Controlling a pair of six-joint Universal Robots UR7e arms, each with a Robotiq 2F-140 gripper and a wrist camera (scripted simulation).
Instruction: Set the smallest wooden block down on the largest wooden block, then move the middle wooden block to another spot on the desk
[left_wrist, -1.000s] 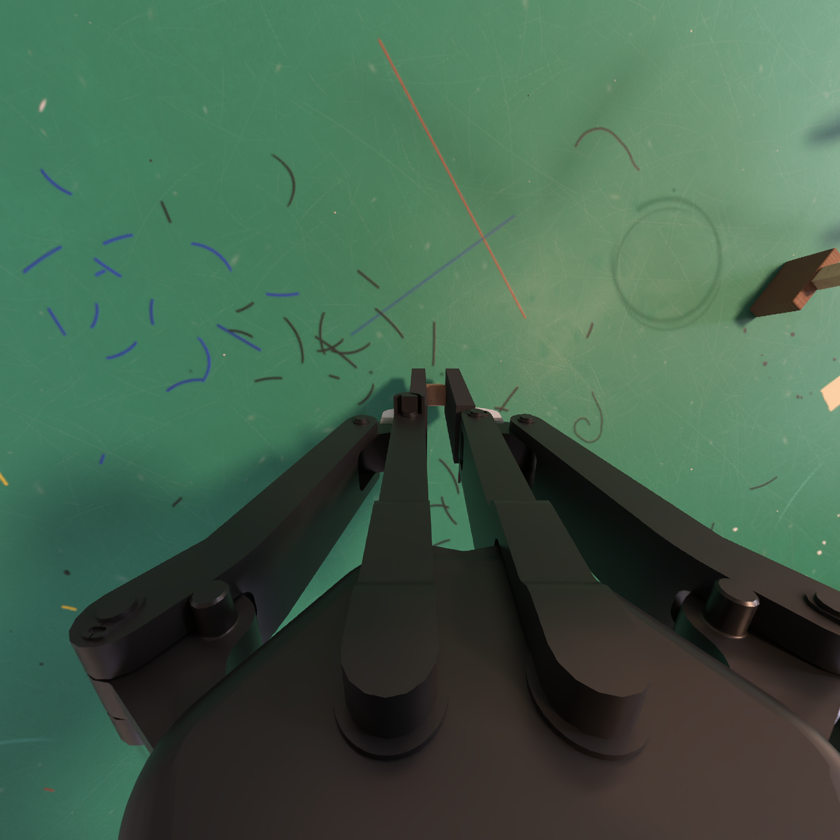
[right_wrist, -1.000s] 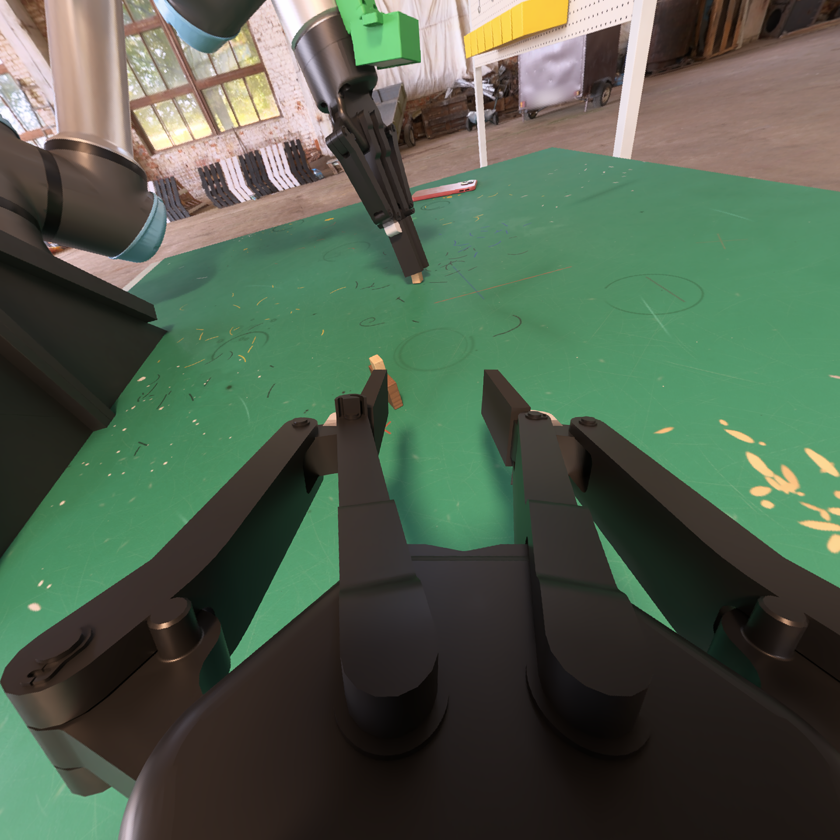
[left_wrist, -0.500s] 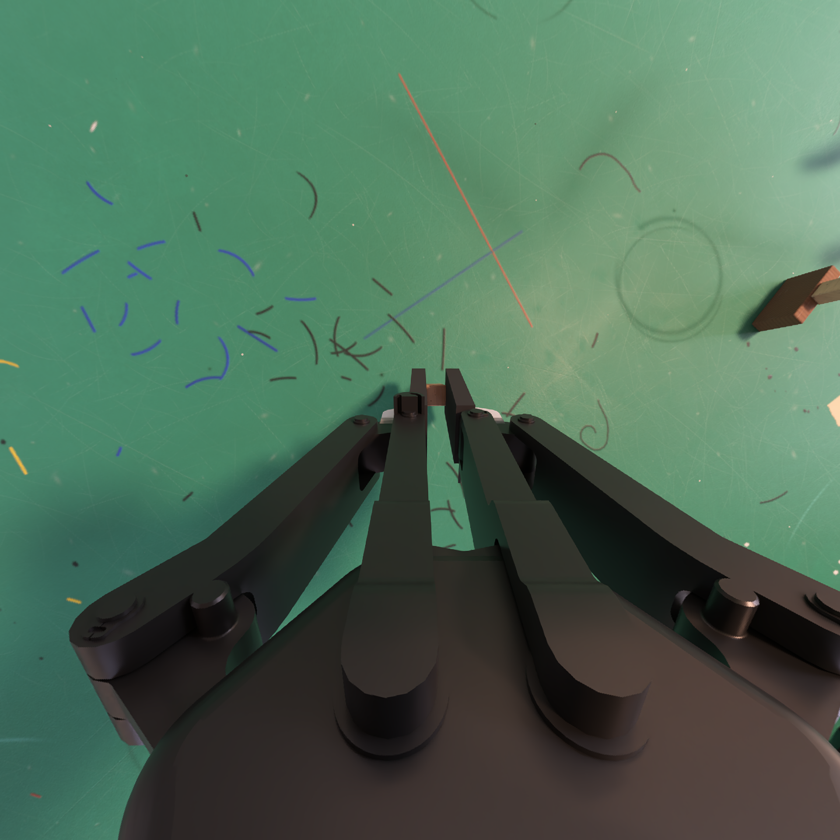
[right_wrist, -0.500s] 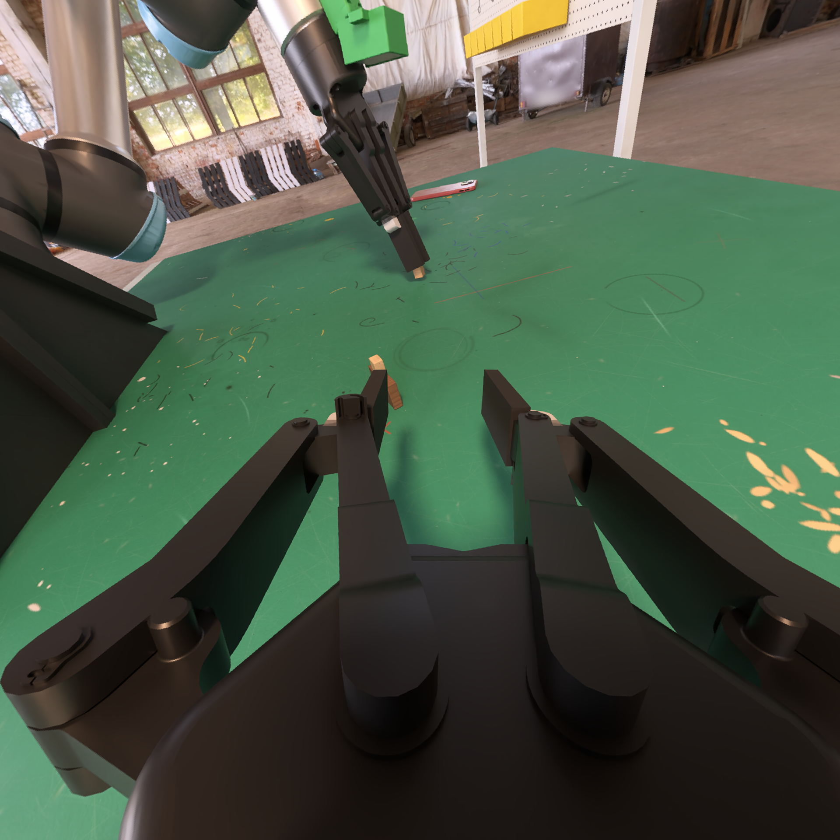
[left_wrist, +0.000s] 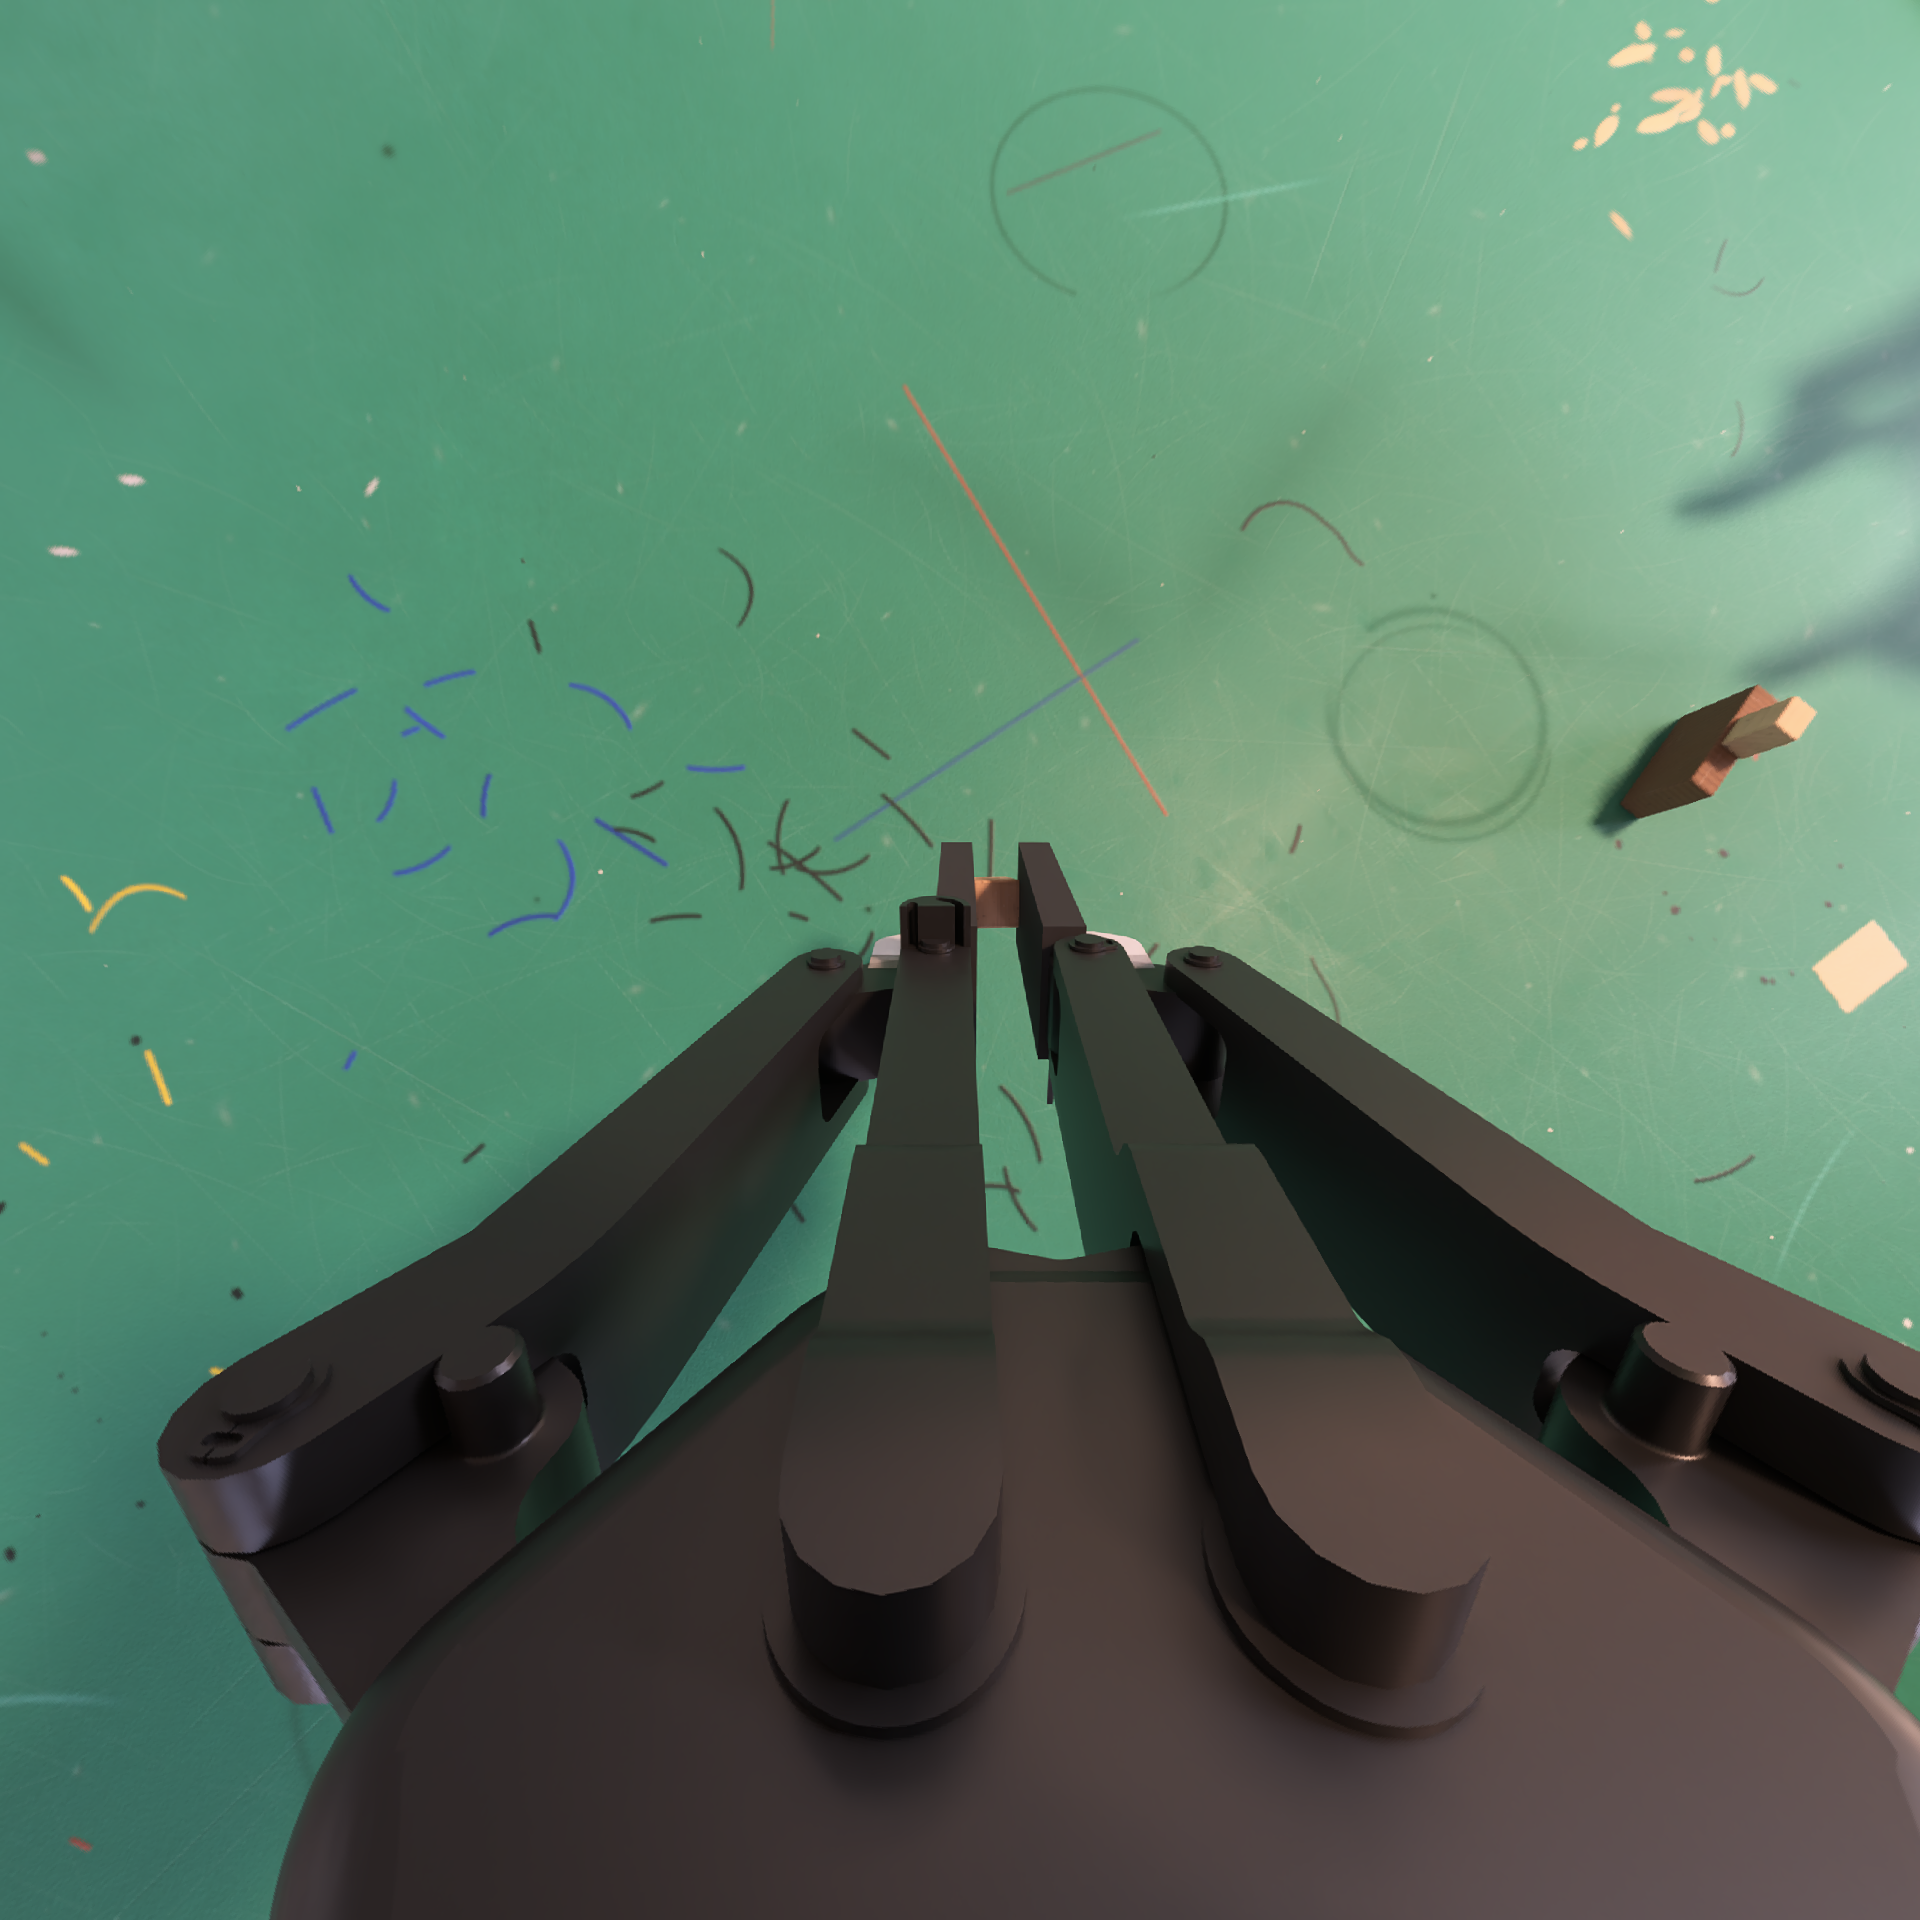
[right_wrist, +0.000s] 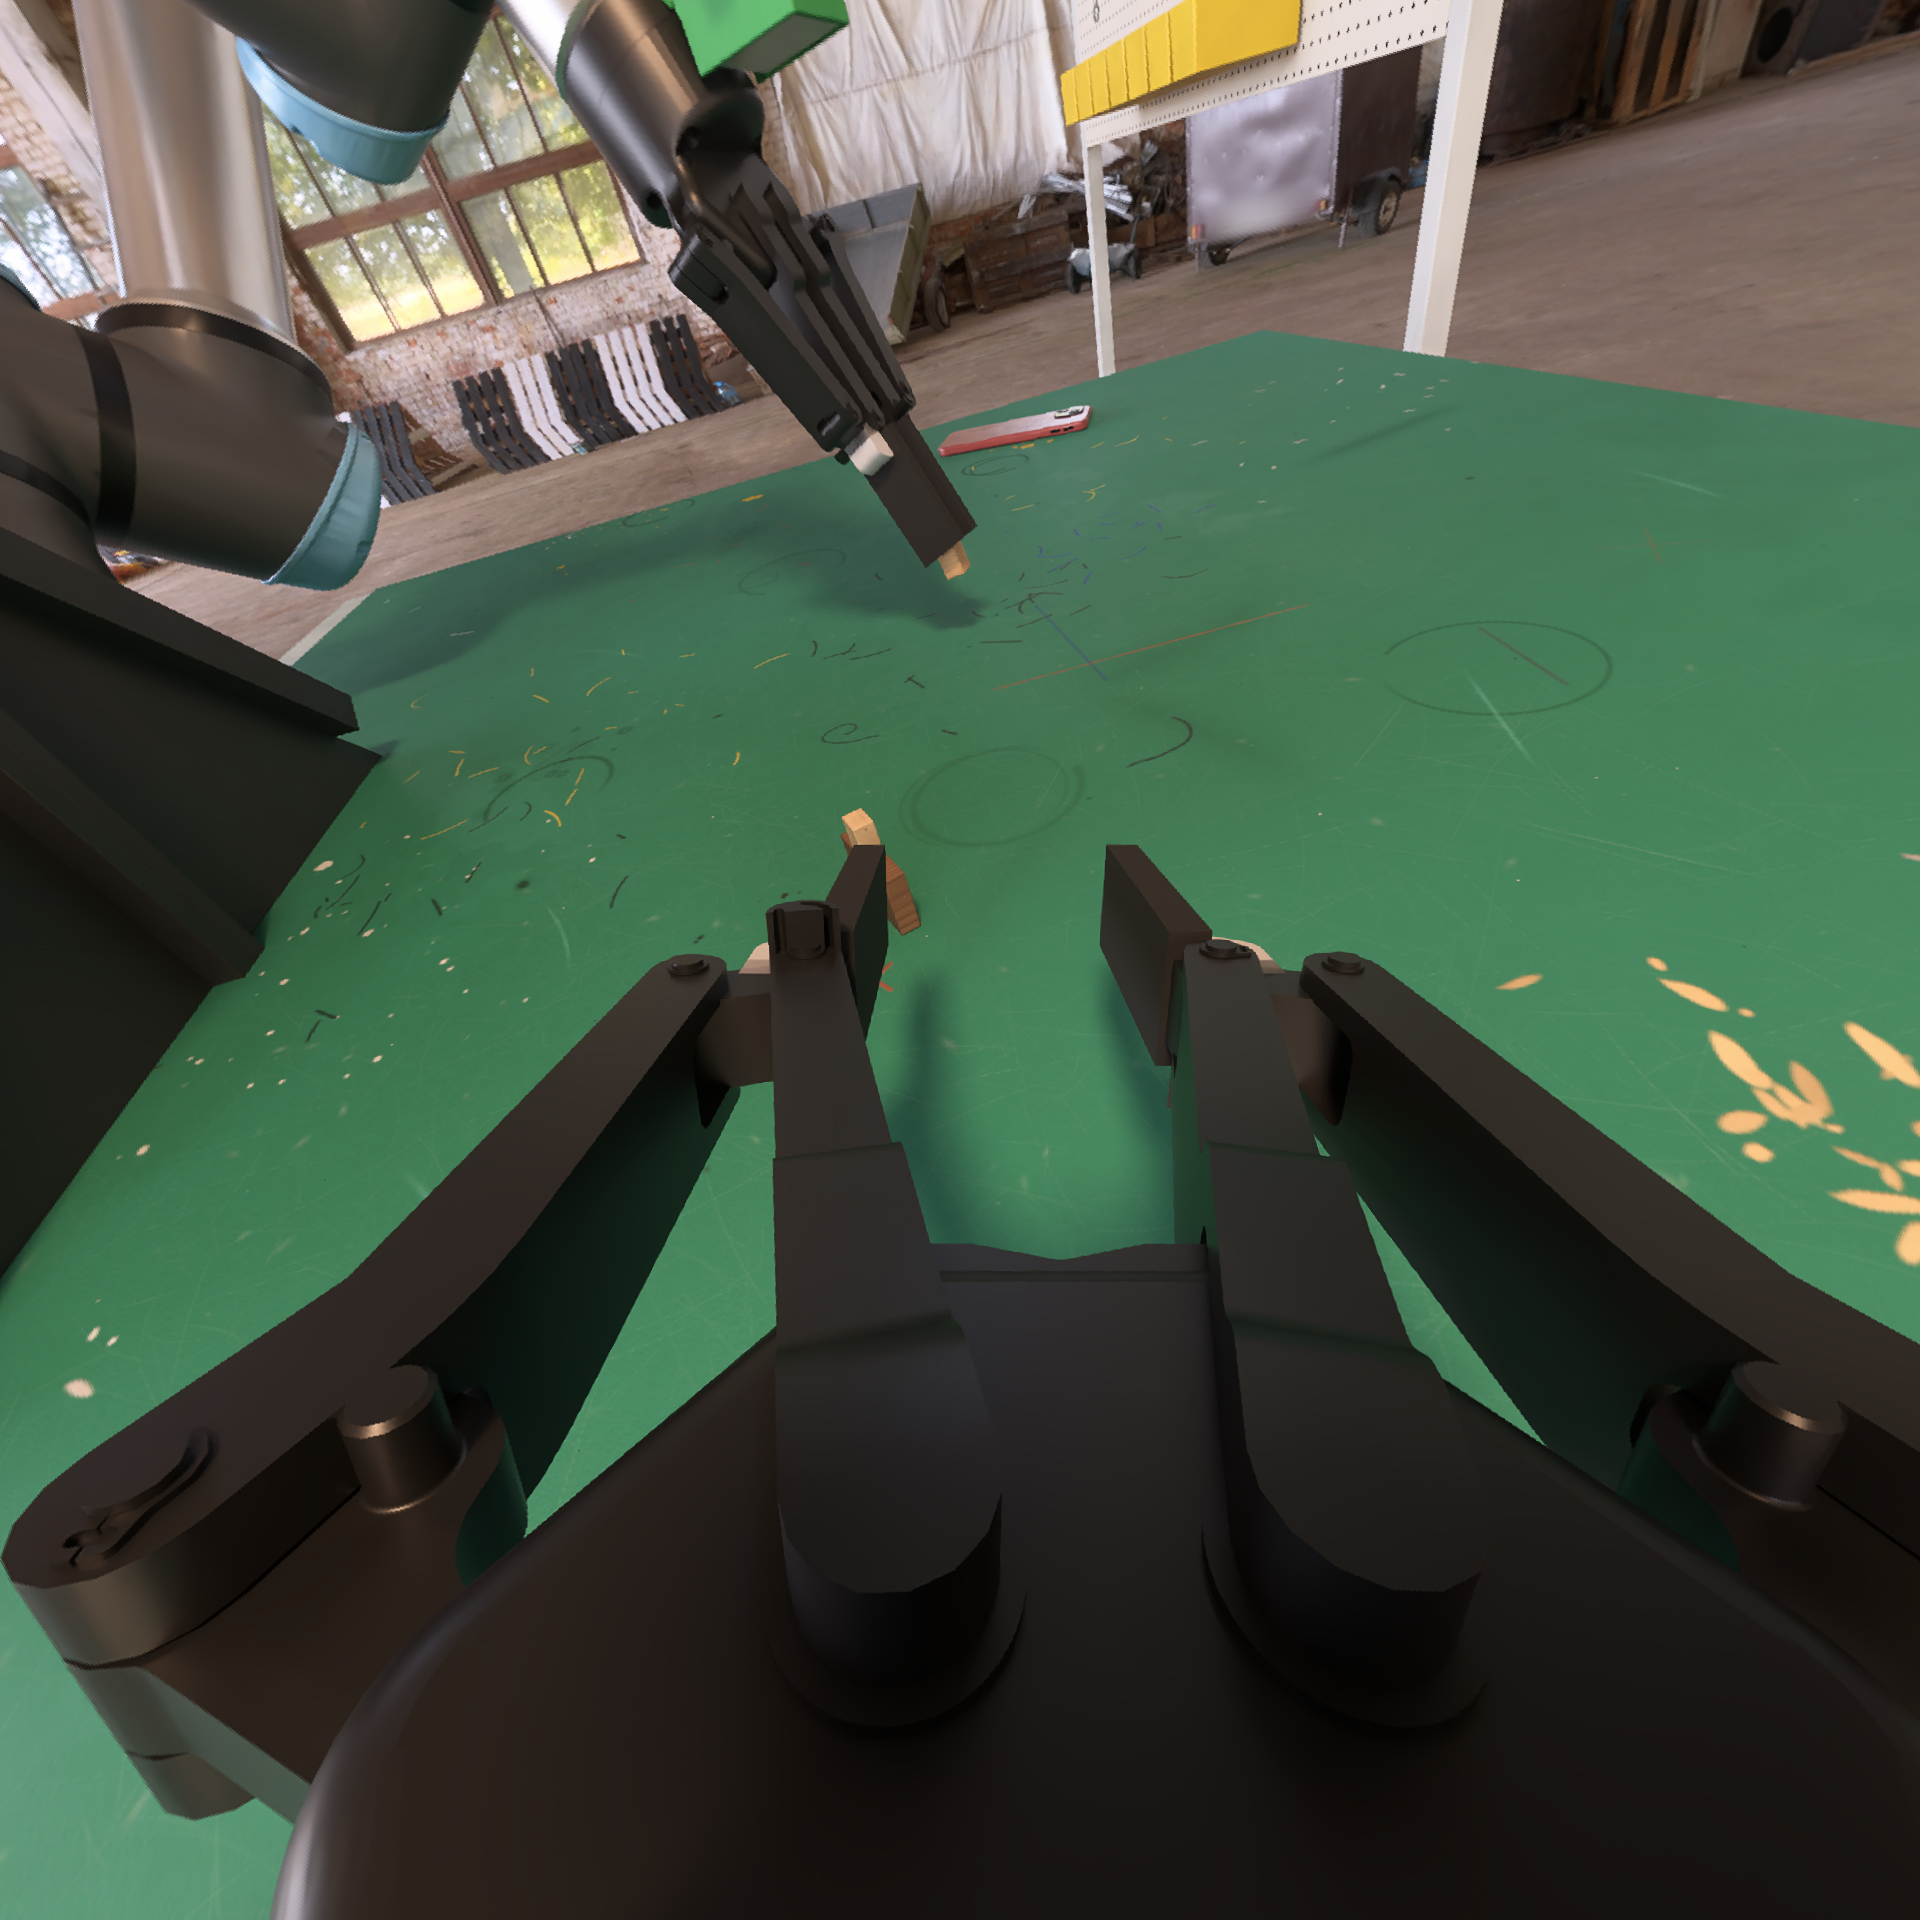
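Note:
My left gripper (left_wrist: 995, 883) is shut on the middle wooden block (left_wrist: 995, 902), a small tan piece held above the green desk (left_wrist: 520, 312). The right wrist view shows that gripper (right_wrist: 935, 530) in the air with the block (right_wrist: 954, 564) poking from its tips. The largest block (left_wrist: 1683, 774), dark brown, lies on the desk at the right with the smallest pale block (left_wrist: 1771, 724) resting on it. My right gripper (right_wrist: 997, 904) is open and empty; the stacked pair (right_wrist: 902, 899) sits just beyond its left finger, which partly hides it, and the smallest block's top (right_wrist: 860, 828) shows.
A red phone (right_wrist: 1016, 429) lies at the desk's far edge. The left arm's dark base (right_wrist: 104, 831) stands at the left. White stand legs (right_wrist: 1439, 177) rise behind the far corner. A pale square patch (left_wrist: 1860, 966) marks the desk near the stack.
My left gripper has risen and drawn back with the middle block, so more of the desk shows below it. The right gripper has not moved.

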